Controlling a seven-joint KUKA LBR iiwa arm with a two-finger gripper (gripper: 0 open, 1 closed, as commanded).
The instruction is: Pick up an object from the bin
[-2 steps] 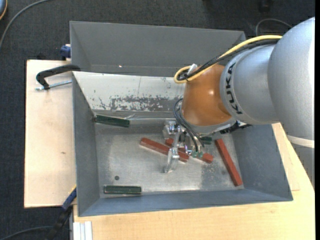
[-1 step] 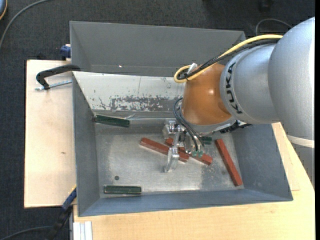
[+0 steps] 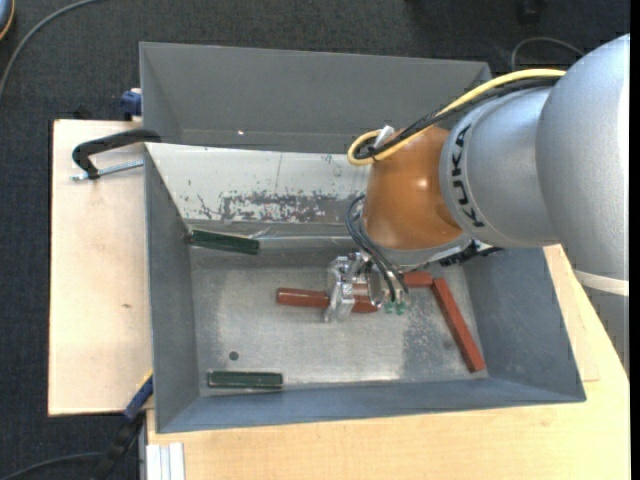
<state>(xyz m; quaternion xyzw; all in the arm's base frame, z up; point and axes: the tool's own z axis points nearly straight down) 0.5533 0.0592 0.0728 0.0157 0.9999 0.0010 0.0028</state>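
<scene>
My gripper (image 3: 350, 288) is low in the middle of the bin, right over a short red-brown stick (image 3: 298, 297) that lies flat on the floor and runs left to right. The stick's right part passes under the gripper and is hidden there. A longer red-brown bar (image 3: 459, 328) lies just right of the gripper, slanting toward the front right corner.
A dark green bar (image 3: 224, 241) lies against the back wall at the left. Another dark green bar (image 3: 245, 378) rests along the front wall at the left. A small dark speck (image 3: 233, 357) sits near it. The arm and its orange cover hang over the bin's right half.
</scene>
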